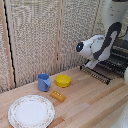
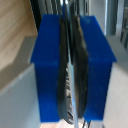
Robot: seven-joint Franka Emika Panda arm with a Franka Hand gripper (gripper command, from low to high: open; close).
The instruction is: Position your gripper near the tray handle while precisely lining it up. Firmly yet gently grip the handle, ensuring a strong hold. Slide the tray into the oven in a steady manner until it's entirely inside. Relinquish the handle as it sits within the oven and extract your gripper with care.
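Blue fingertips [image 2: 47, 65] fill the wrist view, drawn together with the dark inner pads [image 2: 82, 75] meeting along a thin seam. The gripper [image 2: 74, 65] is clenched. Can't tell if a bar is pinched in that seam: too blurred, only a thin shiny edge seen between the pads. Behind the fingers there are blurred dark vertical bars and a strip of wood.

In the exterior view, the gripper [image 1: 92, 64] hangs from the white and dark-grey arm [image 1: 102, 45], tip down at the tray [image 1: 102, 71]. The tray sticks partly out of the oven [image 1: 120, 56], which is just beyond the gripper toward the exterior view's right. The tray handle [image 1: 96, 75] runs along the rack's front edge, just below and in front of the gripper. Contact can't be judged from here.

Other items are well apart from the gripper, toward the exterior view's left and lower on the wooden table [image 1: 90, 102]:
- Yellow bowl [image 1: 63, 80], the closest of these to the gripper.
- Blue cup [image 1: 44, 82], just beside the bowl on its far side from the gripper.
- Small orange block [image 1: 58, 96], in front of the bowl and cup.
- Patterned white plate [image 1: 31, 111], farthest from the gripper.

A woven screen [image 1: 35, 35] stands behind everything.
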